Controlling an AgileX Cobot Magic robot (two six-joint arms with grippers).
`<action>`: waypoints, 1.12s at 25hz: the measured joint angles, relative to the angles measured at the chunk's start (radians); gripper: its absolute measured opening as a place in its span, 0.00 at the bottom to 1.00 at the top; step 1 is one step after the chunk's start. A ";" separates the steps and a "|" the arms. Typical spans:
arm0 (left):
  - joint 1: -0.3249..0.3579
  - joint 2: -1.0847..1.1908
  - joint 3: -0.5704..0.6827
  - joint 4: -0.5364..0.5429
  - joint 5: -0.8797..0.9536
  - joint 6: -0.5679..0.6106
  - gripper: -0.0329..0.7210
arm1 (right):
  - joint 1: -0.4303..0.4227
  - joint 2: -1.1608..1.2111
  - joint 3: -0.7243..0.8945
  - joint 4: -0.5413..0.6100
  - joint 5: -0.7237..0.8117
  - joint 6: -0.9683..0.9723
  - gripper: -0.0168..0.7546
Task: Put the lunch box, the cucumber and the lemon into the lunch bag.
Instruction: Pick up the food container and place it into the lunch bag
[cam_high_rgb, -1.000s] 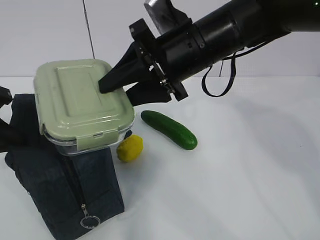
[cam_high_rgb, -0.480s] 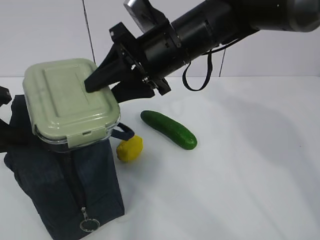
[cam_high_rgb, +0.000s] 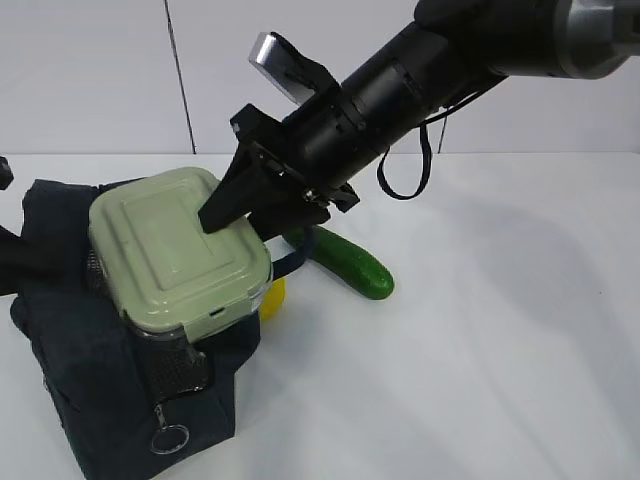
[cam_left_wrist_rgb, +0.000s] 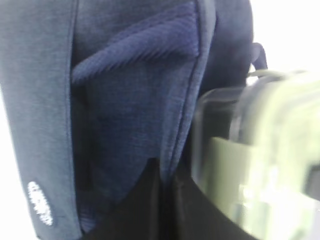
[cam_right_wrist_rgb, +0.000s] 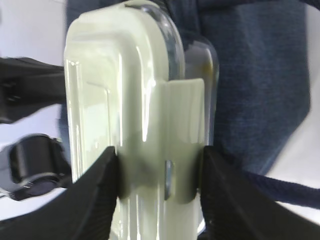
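The white table (cam_high_rgb: 500, 330) is the biggest thing here. On its left side sits the dark blue lunch bag (cam_high_rgb: 95, 400), with its top open and a silver ring pull (cam_high_rgb: 168, 438) hanging at the front. The lunch box (cam_high_rgb: 175, 255) with the pale green lid is tilted and sits partly down in the bag's open top, with one corner sticking out over the rim.

My right gripper (cam_high_rgb: 235, 215) has the lunch box by its far end. My two black fingers (cam_right_wrist_rgb: 97, 195) press on both sides of it, about half open, one on the lid and one on the glass.

My left gripper is squeezed shut. From the wrist view I cannot tell for sure what it pinches; blue bag cloth is all around it.

The green cucumber (cam_high_rgb: 350, 262) lies on the table just right of the bag. The yellow lemon (cam_high_rgb: 273, 298) peeks out behind the lunch box, beside the bag.
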 joint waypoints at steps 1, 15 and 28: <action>0.000 0.000 0.000 -0.015 0.002 0.008 0.04 | 0.000 0.000 0.000 -0.021 0.002 0.002 0.49; -0.108 0.000 0.000 -0.192 -0.025 0.080 0.04 | 0.021 0.062 0.000 -0.100 0.004 0.016 0.49; -0.108 0.000 0.002 -0.212 -0.033 0.080 0.04 | 0.069 0.070 -0.005 -0.016 -0.034 -0.013 0.49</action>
